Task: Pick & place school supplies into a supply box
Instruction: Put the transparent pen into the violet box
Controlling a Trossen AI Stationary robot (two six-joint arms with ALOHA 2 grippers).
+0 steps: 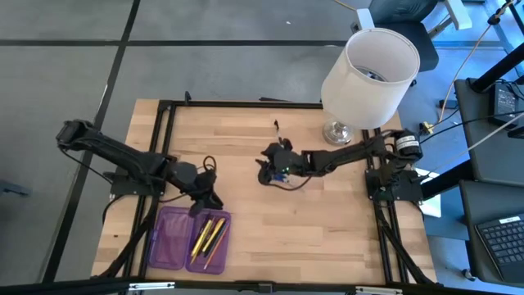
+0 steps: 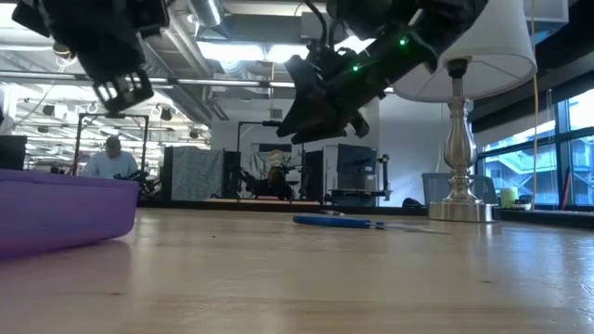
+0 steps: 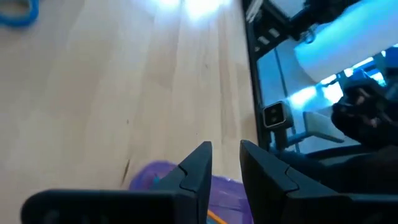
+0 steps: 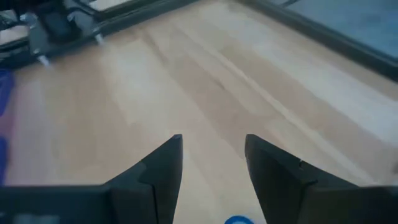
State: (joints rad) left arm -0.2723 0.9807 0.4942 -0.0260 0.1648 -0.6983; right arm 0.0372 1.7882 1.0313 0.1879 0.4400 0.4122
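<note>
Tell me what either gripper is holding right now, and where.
Nothing. The left gripper and the right gripper both have open fingers with nothing held between them.

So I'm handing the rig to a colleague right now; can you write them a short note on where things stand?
Left tool: open, empty, above the top edge of the purple supply box at the table's front left.
Right tool: open, empty, raised over mid-table, above the blue-handled scissors.
Done: several pencils and pens, yellow and orange among them, lie in the box's right half.
Left: the scissors are still on the table. A small dark item lies near the lamp; I cannot tell what it is.
</note>
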